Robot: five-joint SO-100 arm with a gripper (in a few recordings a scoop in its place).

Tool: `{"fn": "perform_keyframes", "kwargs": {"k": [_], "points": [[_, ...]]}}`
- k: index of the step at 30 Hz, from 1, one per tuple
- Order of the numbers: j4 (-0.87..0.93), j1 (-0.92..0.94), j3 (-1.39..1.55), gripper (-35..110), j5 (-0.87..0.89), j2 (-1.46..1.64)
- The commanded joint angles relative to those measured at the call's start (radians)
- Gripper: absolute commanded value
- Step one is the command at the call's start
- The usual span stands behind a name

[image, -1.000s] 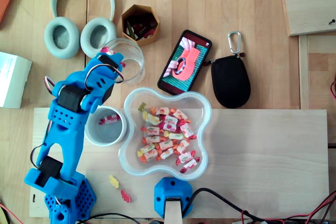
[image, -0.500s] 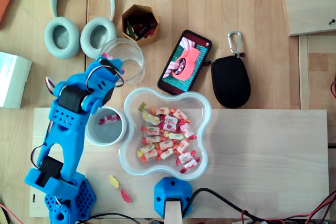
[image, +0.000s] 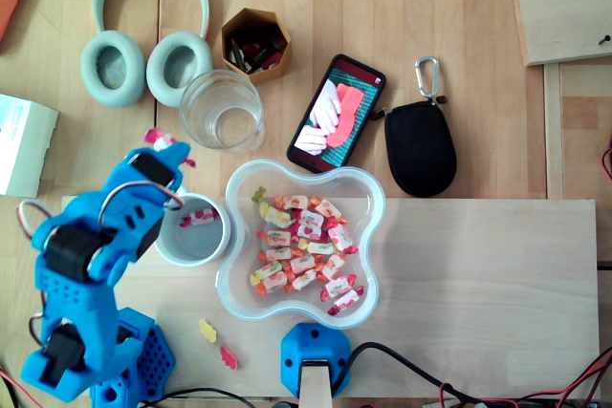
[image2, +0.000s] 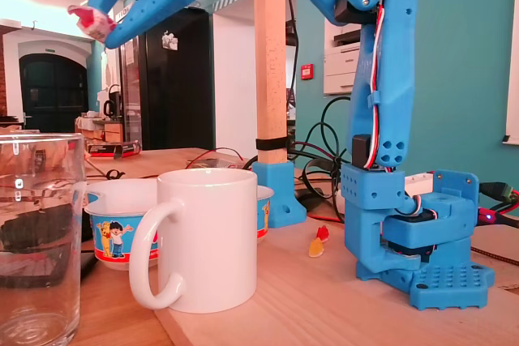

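The overhead view is bright, evenly lit and sharp from edge to edge, with only short, soft shadows on the wooden table (image: 459, 7) and small glints on the rim of the glass (image: 221, 109). In the fixed view the upper left corner is blown out to white, so the candy (image2: 85, 18) pinched in the gripper (image2: 104, 28) sits against glare. The white mug (image2: 212, 237) near the table's front edge is crisp and softly lit.

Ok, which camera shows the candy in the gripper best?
The fixed view: the candy sits pinched at the gripper tip, seen side-on. In the overhead view the candy peeks past the tip, left of the glass.
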Motion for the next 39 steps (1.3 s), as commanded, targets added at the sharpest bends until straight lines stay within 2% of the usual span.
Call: {"fn": "perform_keyframes", "kwargs": {"k": [1,10,25,39], "points": [[0.006,0.015,0.051,-3,-0.041,0.107],[-0.023,0.003,0.356,-3,-0.078,0.351],[-0.552,0.009,1.058,-3,-0.094,0.726],[-0.543,0.018,1.351,-3,-0.075,1.003]]}}
